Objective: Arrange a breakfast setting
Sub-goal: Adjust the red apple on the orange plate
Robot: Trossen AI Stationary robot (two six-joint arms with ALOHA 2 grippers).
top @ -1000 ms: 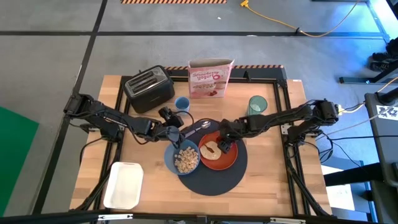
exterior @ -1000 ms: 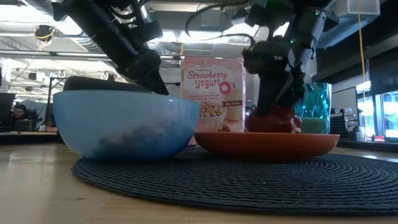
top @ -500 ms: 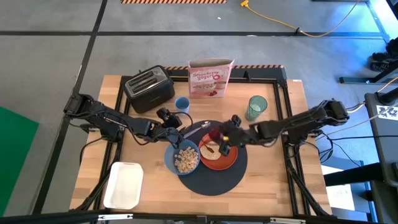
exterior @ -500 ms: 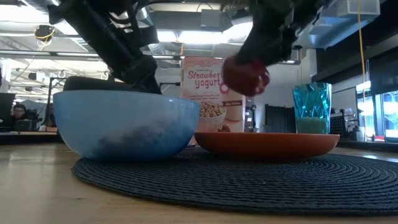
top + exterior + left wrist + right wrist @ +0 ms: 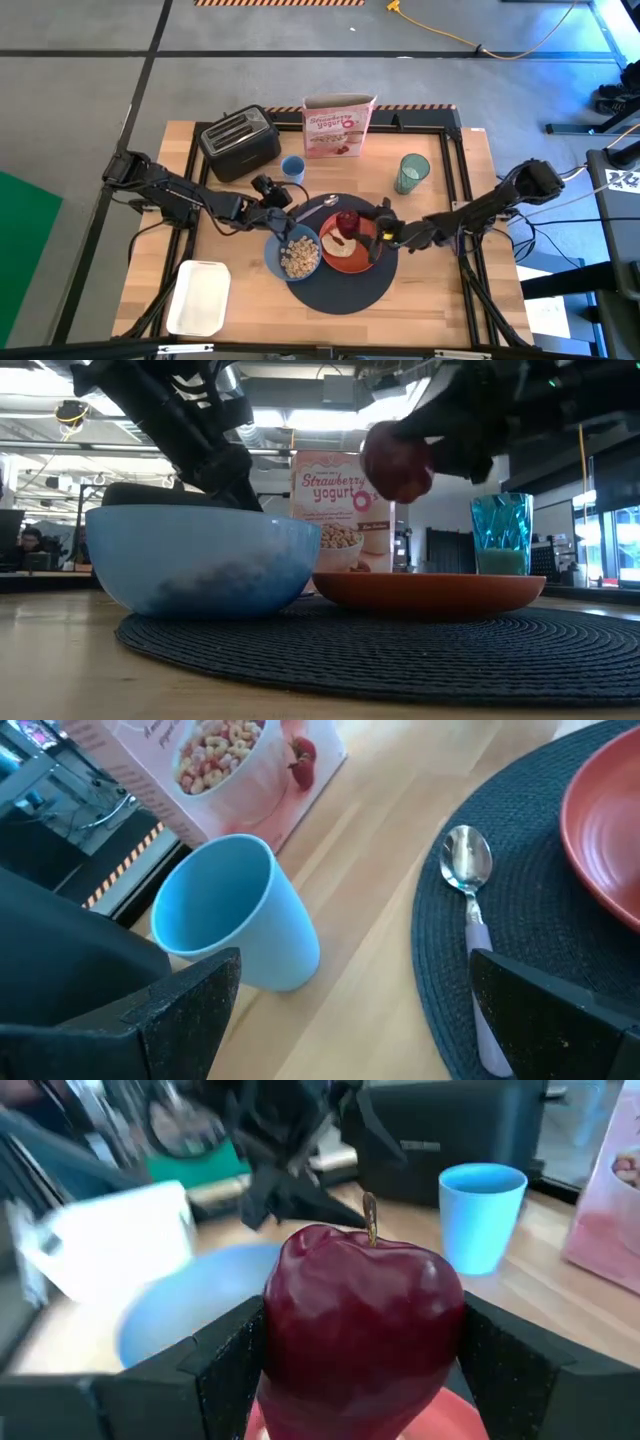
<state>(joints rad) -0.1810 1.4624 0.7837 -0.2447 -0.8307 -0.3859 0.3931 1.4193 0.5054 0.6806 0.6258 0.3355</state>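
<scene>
Black toaster (image 5: 239,142) sits at the worktop's (image 5: 450,300) far left, small blue cup (image 5: 292,166) just beside it, pink cereal box (image 5: 338,127) upright at the back, white tray (image 5: 199,297) near front-left.

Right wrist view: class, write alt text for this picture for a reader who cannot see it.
A red apple, stem up, is gripped between the right gripper's dark fingers above an orange plate. Behind it are a blue bowl, a small blue cup and a black toaster.
</scene>
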